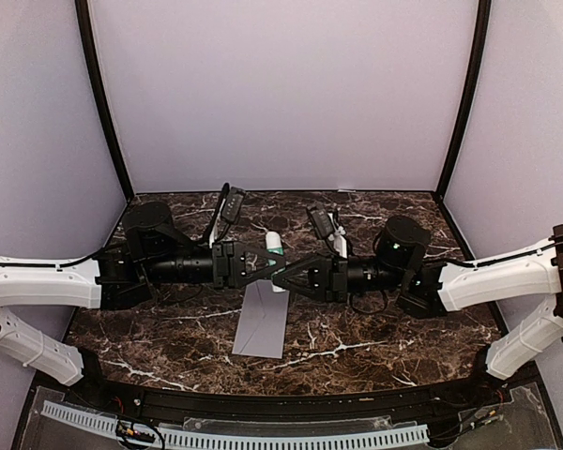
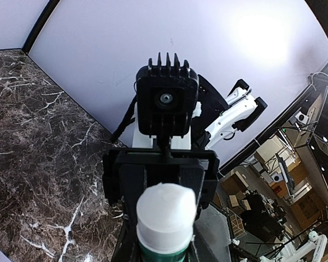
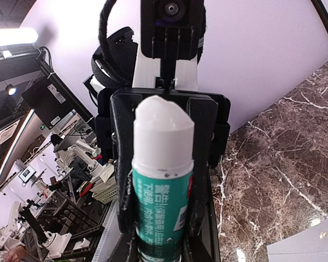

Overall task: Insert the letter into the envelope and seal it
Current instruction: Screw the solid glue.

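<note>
A green glue stick with a white cap stands upright above the table's middle, where both grippers meet tip to tip. My right gripper is shut on its green body. My left gripper comes in from the left, its jaws pressed against either side of the green body just below the white cap; in the left wrist view the cap fills the bottom centre. The grey envelope lies flat on the table just below the grippers, and a corner of the envelope also shows in the right wrist view. The letter is out of view.
The dark marble table is enclosed by pale walls at the back and sides. Black rails run up the back corners. Both arms stretch in horizontally from the table's side edges.
</note>
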Tool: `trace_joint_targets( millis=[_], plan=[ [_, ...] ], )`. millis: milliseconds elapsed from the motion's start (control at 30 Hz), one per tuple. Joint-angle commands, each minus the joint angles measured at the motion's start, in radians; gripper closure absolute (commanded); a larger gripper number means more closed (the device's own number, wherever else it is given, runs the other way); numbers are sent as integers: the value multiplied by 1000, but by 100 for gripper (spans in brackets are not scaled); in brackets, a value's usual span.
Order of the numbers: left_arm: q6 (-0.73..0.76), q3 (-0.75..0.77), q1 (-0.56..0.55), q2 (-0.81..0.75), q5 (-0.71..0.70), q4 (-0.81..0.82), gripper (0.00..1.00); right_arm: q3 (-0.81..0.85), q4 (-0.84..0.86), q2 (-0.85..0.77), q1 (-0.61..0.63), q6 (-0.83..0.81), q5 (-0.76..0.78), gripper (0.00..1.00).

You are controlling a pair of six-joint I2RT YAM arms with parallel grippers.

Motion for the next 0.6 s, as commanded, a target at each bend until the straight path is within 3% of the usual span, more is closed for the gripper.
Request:
trace_joint_targets(
  millis=[0, 167, 267, 567],
  plan=[
    [-30, -13, -5, 1, 16, 42, 98, -6, 82, 6, -13, -24, -12, 94],
    [-29, -28, -5, -15, -19, 87, 100, -30, 119, -11, -20, -8, -30, 62],
    [-36, -37, -5, -21, -30, 138, 100, -56, 149, -27, -26, 2, -35, 51],
    [-56, -41, -5, -9, -5, 213, 100, -66, 251, 14, -18, 72, -95, 46]
  ],
)
